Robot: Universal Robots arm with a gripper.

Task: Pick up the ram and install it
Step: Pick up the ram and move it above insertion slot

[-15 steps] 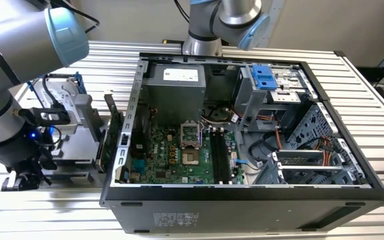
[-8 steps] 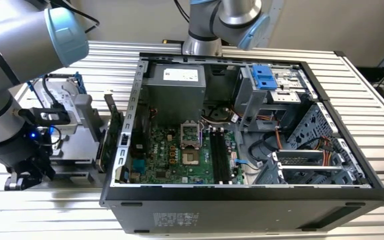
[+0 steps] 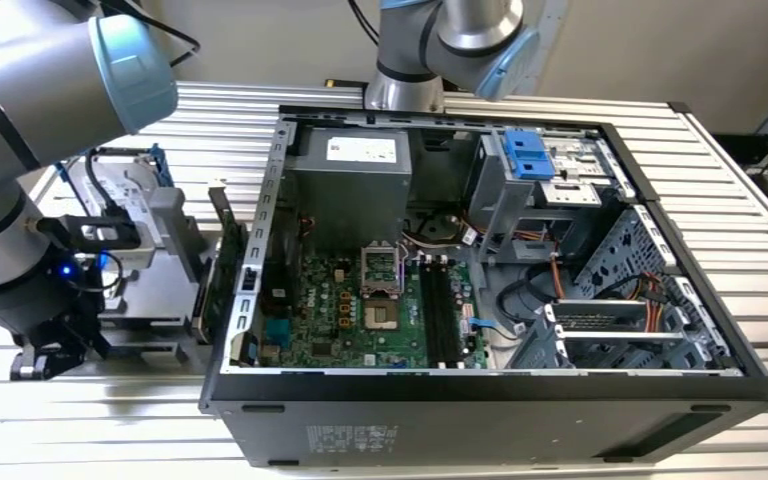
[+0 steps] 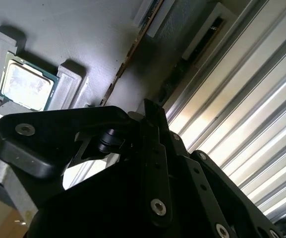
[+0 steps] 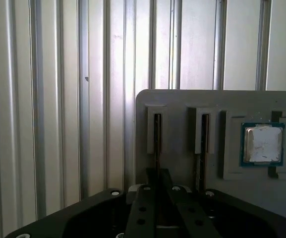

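1. The ram [image 5: 157, 133] stands on edge in a slot of the grey tray [image 5: 182, 104]. A second stick [image 5: 203, 141] is in the next slot, and the CPU [image 5: 263, 144] lies beyond that.
2. The tray sits outside the case [image 3: 491, 410], on the exterior view's left, well apart from the board.
3. The gripper [image 5: 157, 181] is down low at the tray, lined up with the ram's near end in the first wrist view. I can't make out whether it touches the stick, nor whether it is spread or pressed together.
4. The ram looks seated in its holder, not lifted.
5. The black slots [image 3: 444, 310] on the board look bare, so I'd judge that the pick-up, the carry and the install are all left to do.
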